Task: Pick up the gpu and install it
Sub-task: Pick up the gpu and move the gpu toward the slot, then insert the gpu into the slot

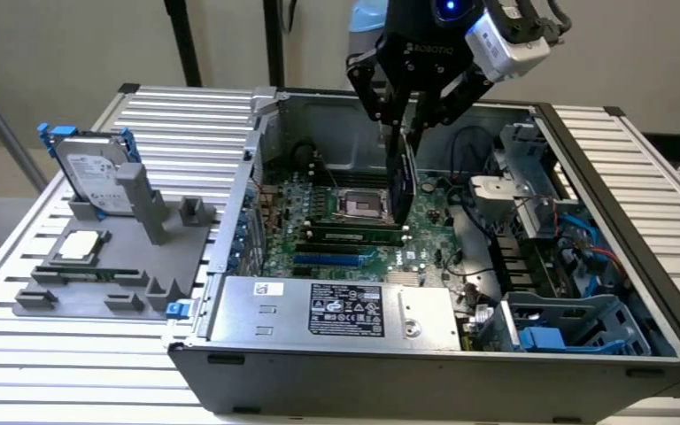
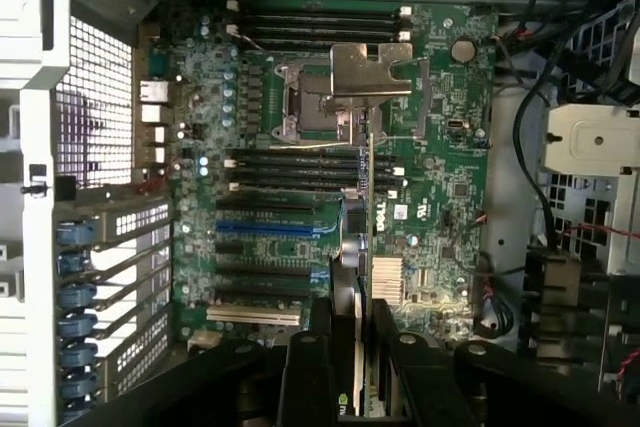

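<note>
Arm: came straight down from above into the open computer case (image 1: 435, 381), claw (image 1: 409, 119) pointing downward.
Claw: closed on the gpu (image 1: 404, 177), one finger on each face of its upper edge.
Gpu place: over the motherboard (image 1: 328, 252), just to the exterior view's right of the processor socket (image 1: 358, 205).
Gpu axis: on edge, length level, running near to far in the exterior view.
</note>
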Controlling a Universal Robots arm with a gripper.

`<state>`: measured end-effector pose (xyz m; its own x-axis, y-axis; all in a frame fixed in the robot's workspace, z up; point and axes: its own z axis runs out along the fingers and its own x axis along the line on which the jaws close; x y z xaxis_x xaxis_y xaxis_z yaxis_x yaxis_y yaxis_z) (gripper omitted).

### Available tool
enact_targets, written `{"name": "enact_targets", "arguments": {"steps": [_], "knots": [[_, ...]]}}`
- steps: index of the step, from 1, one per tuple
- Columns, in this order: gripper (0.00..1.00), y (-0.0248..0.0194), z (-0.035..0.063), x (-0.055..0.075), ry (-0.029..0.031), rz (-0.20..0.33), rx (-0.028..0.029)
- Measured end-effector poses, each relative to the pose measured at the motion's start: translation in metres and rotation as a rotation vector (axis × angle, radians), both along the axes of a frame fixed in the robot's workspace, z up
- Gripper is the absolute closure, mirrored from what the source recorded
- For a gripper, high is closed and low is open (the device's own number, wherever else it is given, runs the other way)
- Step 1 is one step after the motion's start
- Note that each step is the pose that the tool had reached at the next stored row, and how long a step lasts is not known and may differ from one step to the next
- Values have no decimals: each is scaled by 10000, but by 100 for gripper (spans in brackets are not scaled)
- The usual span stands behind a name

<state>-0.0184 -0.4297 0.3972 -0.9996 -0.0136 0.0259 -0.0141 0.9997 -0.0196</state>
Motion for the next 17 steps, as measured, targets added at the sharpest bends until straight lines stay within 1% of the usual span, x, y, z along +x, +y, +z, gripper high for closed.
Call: {"name": "enact_targets", "arguments": {"steps": [17], "knots": [[73, 0, 0, 17, 127, 0, -4]]}}
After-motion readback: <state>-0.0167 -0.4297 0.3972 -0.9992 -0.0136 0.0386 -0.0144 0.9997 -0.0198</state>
